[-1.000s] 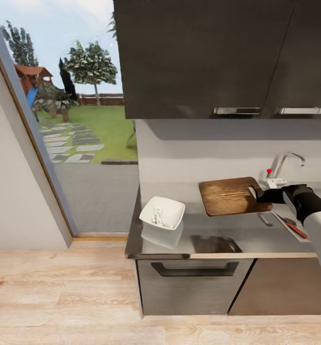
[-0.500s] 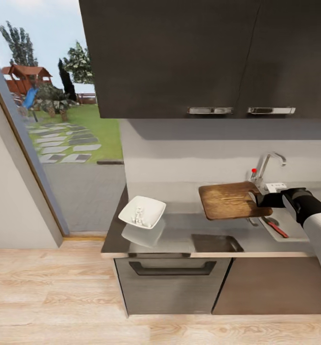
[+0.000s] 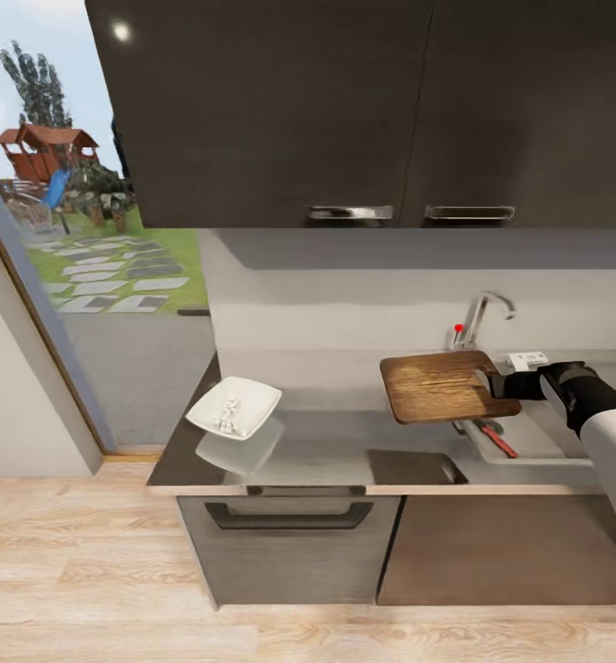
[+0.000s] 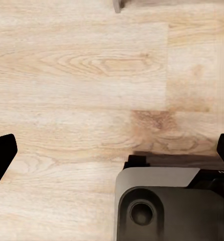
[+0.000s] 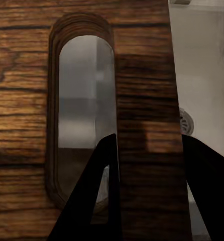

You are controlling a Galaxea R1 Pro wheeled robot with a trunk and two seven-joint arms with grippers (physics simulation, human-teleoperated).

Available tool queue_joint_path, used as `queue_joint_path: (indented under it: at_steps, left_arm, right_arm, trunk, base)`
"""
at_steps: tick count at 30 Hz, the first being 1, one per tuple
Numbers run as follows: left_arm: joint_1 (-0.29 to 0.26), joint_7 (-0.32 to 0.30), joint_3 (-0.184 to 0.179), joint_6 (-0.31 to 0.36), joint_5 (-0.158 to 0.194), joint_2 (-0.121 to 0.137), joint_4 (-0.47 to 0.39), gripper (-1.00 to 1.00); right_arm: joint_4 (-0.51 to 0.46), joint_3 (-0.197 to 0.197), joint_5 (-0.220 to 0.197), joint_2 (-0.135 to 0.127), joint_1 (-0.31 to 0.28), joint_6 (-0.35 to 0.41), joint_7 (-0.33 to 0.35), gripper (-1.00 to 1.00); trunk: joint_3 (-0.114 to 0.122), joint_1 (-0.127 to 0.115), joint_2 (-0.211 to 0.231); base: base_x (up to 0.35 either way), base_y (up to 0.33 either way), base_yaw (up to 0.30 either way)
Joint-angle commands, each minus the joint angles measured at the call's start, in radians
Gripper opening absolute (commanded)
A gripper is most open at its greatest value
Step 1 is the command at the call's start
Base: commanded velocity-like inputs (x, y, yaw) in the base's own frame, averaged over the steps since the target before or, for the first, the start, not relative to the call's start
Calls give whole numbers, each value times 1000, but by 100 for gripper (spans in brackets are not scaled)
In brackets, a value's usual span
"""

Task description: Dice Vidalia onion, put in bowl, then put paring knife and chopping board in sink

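The right gripper (image 3: pixel 493 384) has its jaws shut tight on the handle end of the chopping board (image 3: pixel 435 386). In the right wrist view, one dark finger (image 5: pixel 99 201) goes through the long hole in the chopping board (image 5: pixel 142 100) and the other finger sits at the board's outer edge, so the wood strip is pinched between them. The board is held up flat in the air, above the counter (image 3: pixel 317 442), with its gripped end over the edge of the sink (image 3: pixel 528 442).

The paring knife (image 3: pixel 497 437) with the red handle lies down in the sink, just below the board's near corner. The faucet (image 3: pixel 481 316) and a small red knob (image 3: pixel 459 328) stand behind the board.

The white bowl (image 3: pixel 234 408) sits well apart at the far left of the counter, with small white bits inside it.

The left gripper (image 4: pixel 112 150) has its jaws wide open, holding nothing, over the wooden floor (image 4: pixel 82 75).
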Motion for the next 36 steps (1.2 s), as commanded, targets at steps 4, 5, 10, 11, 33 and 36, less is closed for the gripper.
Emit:
queue_joint_path:
  at_steps: [4, 5, 10, 11, 33, 36]
  left_arm:
    - [-2, 1, -9, -8, 9, -1, 5, 100]
    - [-2, 1, -9, -8, 9, -1, 5, 100]
    - [-2, 1, -9, -8, 10, -1, 5, 100]
    - [-2, 1, -9, -8, 9, -1, 5, 100]
    - [-2, 1, -9, -8, 10, -1, 6, 100]
    - [-2, 1, -9, -8, 9, 2, 6, 100]
  right_arm:
    - [-2, -10, 6, 0, 0, 5, 8, -100]
    - [-2, -10, 6, 0, 0, 5, 8, -100]
    - [12, -10, 6, 1, 0, 3, 7, -100]
    - [14, -10, 6, 1, 0, 2, 5, -100]
    - [30, -9, 4, 7, 0, 0, -50, -100]
    - [31, -9, 3, 9, 0, 0, -65, -100]
  trunk:
    - [-2, 0, -2]
    - [-2, 0, -2]
    - [-2, 0, -2]
    - [-2, 0, -2]
    - [-2, 0, -2]
    - [-2, 0, -2]
  base:
    - [0, -318, 0]
    - [0, -317, 0]
    - [0, -317, 0]
    - [0, -317, 0]
    - [0, -317, 0]
    - [0, -310, 0]
